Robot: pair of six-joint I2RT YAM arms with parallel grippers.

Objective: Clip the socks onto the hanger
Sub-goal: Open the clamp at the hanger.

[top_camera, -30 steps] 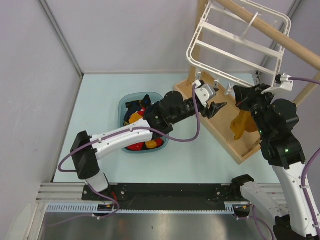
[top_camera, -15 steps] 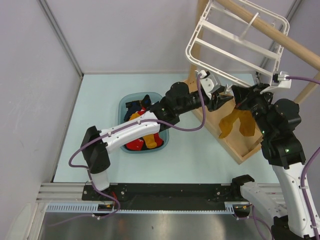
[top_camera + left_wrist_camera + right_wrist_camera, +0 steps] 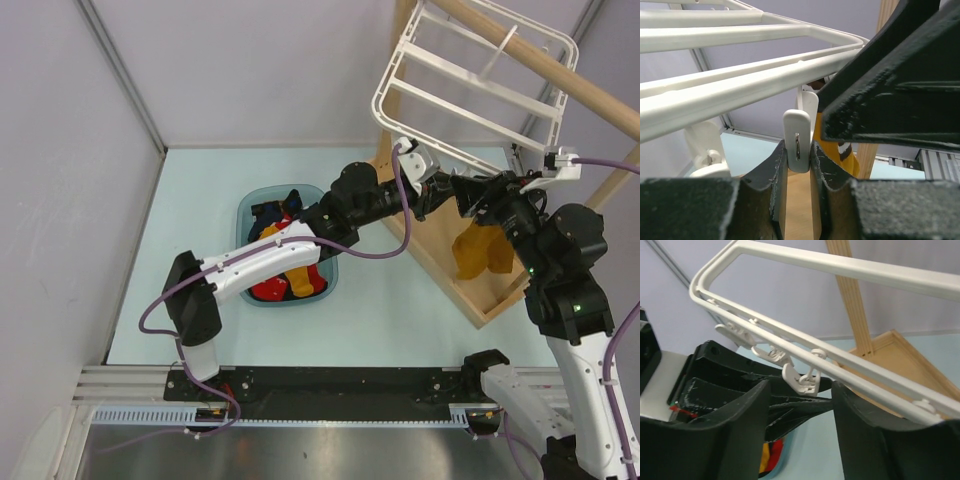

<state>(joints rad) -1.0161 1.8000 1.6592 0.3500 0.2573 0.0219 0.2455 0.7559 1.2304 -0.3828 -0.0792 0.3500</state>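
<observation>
The white hanger (image 3: 470,85) hangs tilted from the wooden rod, with a row of clips along its lower bar. My left gripper (image 3: 443,195) reaches up to that row. In the left wrist view its jaws (image 3: 798,152) are shut on one white clip (image 3: 798,135). Close behind the clip hangs a mustard-yellow sock (image 3: 842,150) with a dark, white-striped cuff; seen from above, the sock (image 3: 482,252) dangles below both grippers. My right gripper (image 3: 480,195) faces the left one, open (image 3: 801,387) around the same clip (image 3: 802,380). I cannot tell what holds the sock up.
A blue basin (image 3: 245,215) on the table holds navy, red and yellow socks. The wooden rack's base (image 3: 440,270) lies under the hanger and its round rod (image 3: 570,80) runs above. Grey walls stand at the left and back.
The left gripper rose to the clip row and closed on a clip. The right gripper's jaws opened. The hanging sock shifted slightly to the right.
</observation>
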